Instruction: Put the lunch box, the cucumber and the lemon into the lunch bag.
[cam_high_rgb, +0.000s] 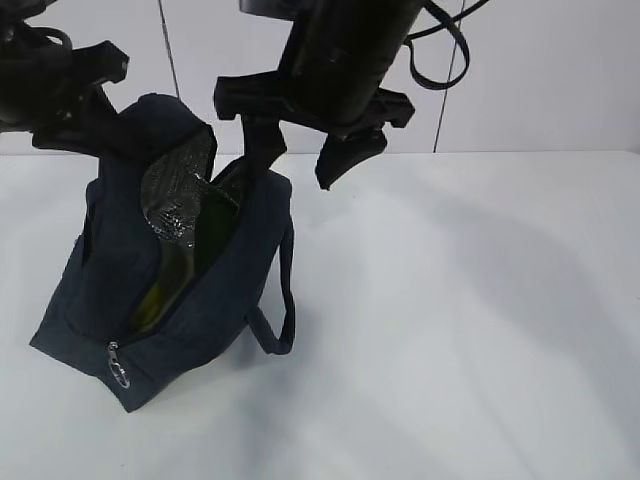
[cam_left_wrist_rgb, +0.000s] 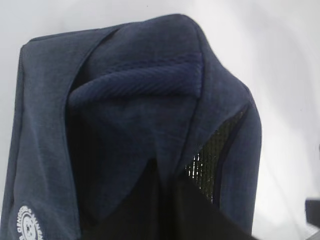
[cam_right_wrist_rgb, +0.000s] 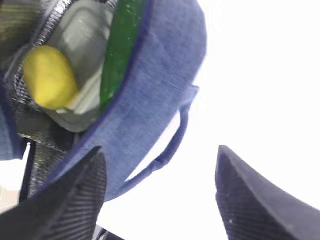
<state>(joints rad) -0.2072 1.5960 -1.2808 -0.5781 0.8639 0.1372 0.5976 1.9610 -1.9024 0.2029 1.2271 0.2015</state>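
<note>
Already, in the exterior view, the boxy dark navy fabric lunch bag (cam_high_rgb: 150, 290) sits on the plain white desk (cam_high_rgb: 450, 330) with its mouth open, silver foil lining showing. The left end effector (cam_high_rgb: 95, 120) is at the bag's raised back flap, apparently pinching it. The right end effector (cam_high_rgb: 310, 165) hangs just above the bag's near rim, fingers spread and empty. Something green-yellow glints inside, too dark to name.

From the left wrist, navy fabric, a strap and a white round logo show; the fingertips themselves are just a dark blur, though the end effector is closed together and the fabric looks gathered in it.

From the right wrist, the small bright yellow lemon (cam_right_wrist_rgb: 49, 77) lies on the pale sage-green lid of the lunch box (cam_right_wrist_rgb: 82, 45), with the long dark green cucumber (cam_right_wrist_rgb: 120, 47) beside them, all inside the bag.

One risk: if the left arm drops the flap abruptly, the bag could slump or tip. The cucumber's ends are hidden.
</note>
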